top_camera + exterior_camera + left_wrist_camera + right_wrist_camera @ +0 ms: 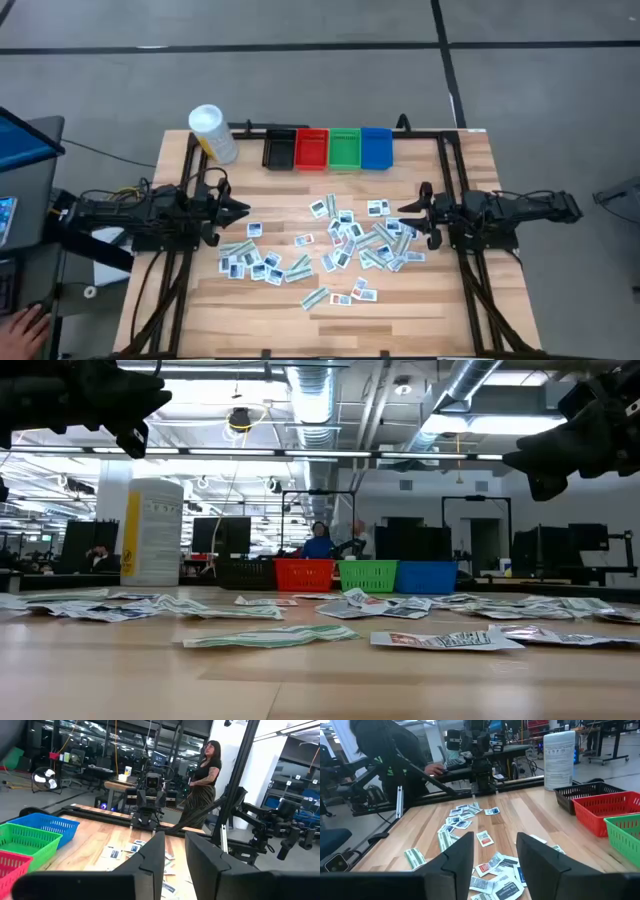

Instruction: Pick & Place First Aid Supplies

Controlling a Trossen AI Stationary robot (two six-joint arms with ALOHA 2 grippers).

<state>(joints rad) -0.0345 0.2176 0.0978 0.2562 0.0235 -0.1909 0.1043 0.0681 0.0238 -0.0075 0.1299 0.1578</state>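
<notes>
the packets [330,250] lay flat and loose across the middle of the wooden table [440,310], between the two arms, pointing every which way with no shared direction. the long pale-green strips among them mostly lay on a slant; one strip [315,297] near the front edge ran diagonally, and in the low view that strip [270,636] lay flat with a slight curl. the left gripper [243,209] hung above the left side of the scatter, fingers [150,865] a little apart and holding nothing. the right gripper [407,213] hung above the right side, fingers [462,852] parted and empty. the bins [328,148] and a bottle [212,133] stood at the far edge.
</notes>
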